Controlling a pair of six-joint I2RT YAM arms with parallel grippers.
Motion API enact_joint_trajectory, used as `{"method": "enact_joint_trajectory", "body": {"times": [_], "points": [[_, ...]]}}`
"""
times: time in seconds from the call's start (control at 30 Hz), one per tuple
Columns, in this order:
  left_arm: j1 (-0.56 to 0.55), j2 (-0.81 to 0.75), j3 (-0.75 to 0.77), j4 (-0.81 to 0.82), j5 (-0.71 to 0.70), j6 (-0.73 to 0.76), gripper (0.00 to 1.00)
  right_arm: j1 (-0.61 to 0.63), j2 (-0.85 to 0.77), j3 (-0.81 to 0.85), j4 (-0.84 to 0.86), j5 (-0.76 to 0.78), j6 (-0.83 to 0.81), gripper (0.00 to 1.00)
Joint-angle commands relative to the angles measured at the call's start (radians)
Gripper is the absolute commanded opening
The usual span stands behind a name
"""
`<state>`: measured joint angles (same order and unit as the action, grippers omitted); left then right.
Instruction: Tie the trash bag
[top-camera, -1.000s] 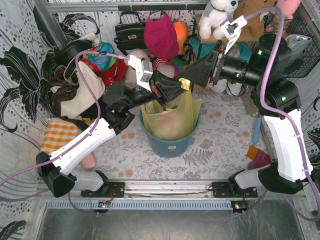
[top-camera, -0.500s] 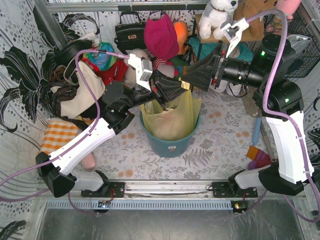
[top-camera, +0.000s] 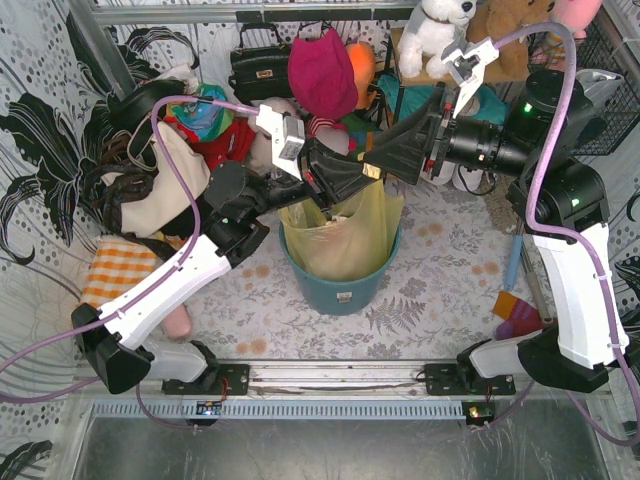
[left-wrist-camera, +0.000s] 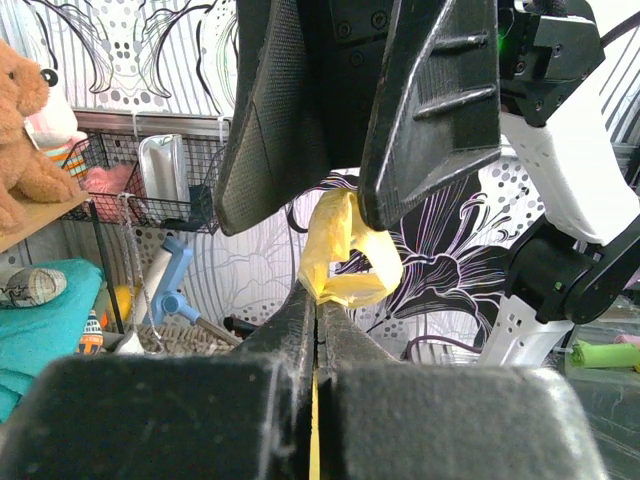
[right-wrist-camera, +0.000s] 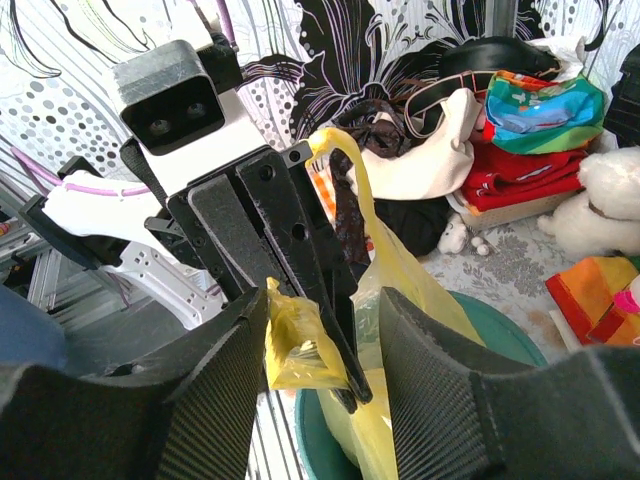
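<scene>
Left wrist catches what top view hides: left tool (left-wrist-camera: 318, 292) pressed together pinching bag (left-wrist-camera: 345, 252); right tool (right-wrist-camera: 320, 318) half spread, straddling it.

The left arm (top-camera: 160, 285) and right arm (top-camera: 575, 290) have white shell links, black joints and black bases. A lilac cable (top-camera: 170, 150) trails along each. A white camera block (right-wrist-camera: 165, 95) with 2 lenses tops each wrist. The left gripper (left-wrist-camera: 317, 300) and right gripper (right-wrist-camera: 320, 330) are black wedges with ribbed pads (right-wrist-camera: 220, 400). A green light (top-camera: 519, 104) glows on the right arm.
</scene>
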<state>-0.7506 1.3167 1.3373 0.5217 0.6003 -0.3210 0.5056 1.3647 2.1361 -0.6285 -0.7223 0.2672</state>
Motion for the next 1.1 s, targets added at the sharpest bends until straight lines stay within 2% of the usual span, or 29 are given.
{"method": "enact_joint_trajectory", "body": {"times": [0.0,0.17,0.27,0.33,0.37,0.4,0.57,0.67,0.8,0.87,0.97,1.0,1.07], "points": [[0.005,0.011,0.048,0.040,0.019,-0.017,0.00,0.005,-0.007,-0.005,0.009,-0.022,-0.027,0.47],[0.005,0.016,0.052,0.046,0.025,-0.024,0.00,0.005,-0.008,0.003,0.009,-0.007,-0.030,0.38],[0.005,0.017,0.053,0.044,0.027,-0.027,0.00,0.005,-0.007,0.013,0.015,0.010,-0.020,0.21],[0.005,0.017,0.051,0.043,0.027,-0.030,0.00,0.005,-0.009,0.015,0.035,0.023,-0.011,0.06],[0.005,0.015,0.049,0.043,0.028,-0.030,0.00,0.005,-0.011,0.016,0.047,0.031,-0.004,0.00],[0.005,0.014,0.047,0.043,0.029,-0.030,0.00,0.005,-0.012,0.017,0.059,0.038,0.002,0.00],[0.005,-0.003,0.032,0.031,0.027,-0.030,0.02,0.005,-0.030,0.017,0.138,0.085,0.028,0.00],[0.004,-0.012,0.018,0.023,0.023,-0.029,0.15,0.005,-0.044,0.000,0.195,0.119,0.046,0.00],[0.005,-0.030,-0.004,0.011,0.012,-0.026,0.27,0.005,-0.058,-0.024,0.261,0.133,0.067,0.00],[0.005,-0.036,-0.011,0.009,0.008,-0.019,0.20,0.005,-0.057,-0.029,0.268,0.115,0.071,0.00],[0.005,-0.043,-0.012,0.006,0.003,-0.017,0.16,0.004,-0.052,-0.021,0.225,0.090,0.063,0.00],[0.006,-0.044,-0.011,0.005,0.005,-0.015,0.16,0.005,-0.048,-0.018,0.202,0.074,0.055,0.07],[0.005,-0.042,-0.004,0.001,0.006,-0.014,0.16,0.005,-0.049,-0.025,0.170,0.049,0.043,0.35]]}}
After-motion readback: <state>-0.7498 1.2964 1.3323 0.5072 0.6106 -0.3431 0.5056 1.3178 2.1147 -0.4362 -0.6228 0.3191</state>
